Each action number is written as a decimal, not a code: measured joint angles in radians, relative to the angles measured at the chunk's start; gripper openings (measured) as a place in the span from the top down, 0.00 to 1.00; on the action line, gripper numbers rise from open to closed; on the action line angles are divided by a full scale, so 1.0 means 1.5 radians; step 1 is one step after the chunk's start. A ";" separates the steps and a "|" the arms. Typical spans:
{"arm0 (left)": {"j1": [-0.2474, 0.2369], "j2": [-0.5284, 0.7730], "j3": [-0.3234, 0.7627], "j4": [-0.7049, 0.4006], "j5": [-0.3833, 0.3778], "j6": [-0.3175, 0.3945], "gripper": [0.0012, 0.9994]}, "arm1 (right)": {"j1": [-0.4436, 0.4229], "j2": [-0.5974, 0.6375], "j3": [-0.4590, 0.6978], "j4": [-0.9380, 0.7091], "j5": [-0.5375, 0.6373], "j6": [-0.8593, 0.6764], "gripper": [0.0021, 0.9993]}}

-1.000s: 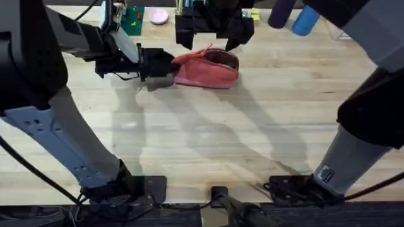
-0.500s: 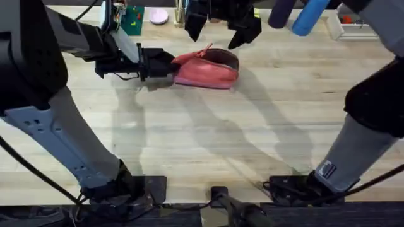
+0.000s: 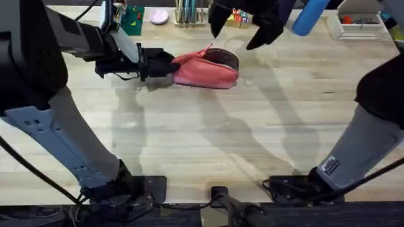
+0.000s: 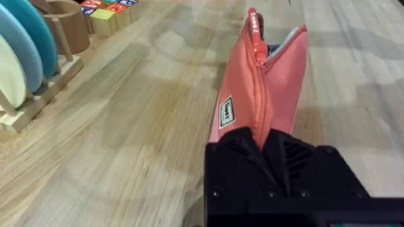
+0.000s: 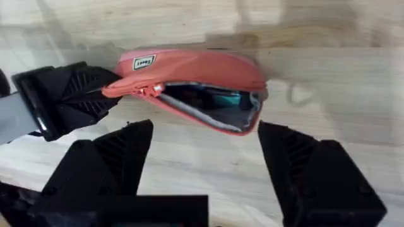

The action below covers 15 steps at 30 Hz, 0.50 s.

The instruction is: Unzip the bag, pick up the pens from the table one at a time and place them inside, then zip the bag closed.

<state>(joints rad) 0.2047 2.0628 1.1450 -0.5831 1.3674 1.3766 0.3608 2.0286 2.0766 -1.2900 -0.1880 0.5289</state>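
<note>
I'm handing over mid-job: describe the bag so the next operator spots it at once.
On the far half of the table, find the left end effector clamped on one end of the bag. It is the only soft salmon-pink pouch, lying unzipped with a dark gaping mouth, unlike the hard items behind.

Salmon-pink bag [image 3: 205, 68] with a grey lining, a red zipper pull and a small white label; black left gripper [image 3: 153, 65]; black right gripper [image 3: 243, 26]; pale, grained wooden table [image 3: 208, 132]; teal and blue plates, top centre.
</note>
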 joint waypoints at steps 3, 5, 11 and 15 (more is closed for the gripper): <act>0.000 0.000 0.000 0.000 0.000 0.000 0.96 | -0.018 -0.017 0.000 -0.005 0.000 -0.013 0.01; 0.000 0.000 0.000 0.000 0.000 0.000 0.96 | -0.029 -0.031 0.000 -0.013 -0.002 -0.020 0.01; 0.000 0.000 0.000 0.000 0.000 0.000 0.96 | -0.050 -0.051 -0.017 0.031 -0.040 -0.026 0.01; 0.000 0.000 0.000 0.001 0.000 0.000 0.96 | -0.023 -0.051 -0.026 0.067 -0.058 -0.025 0.01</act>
<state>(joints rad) 0.2047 2.0628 1.1450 -0.5823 1.3674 1.3768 0.3262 1.9526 2.0374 -1.1897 -0.2750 0.4910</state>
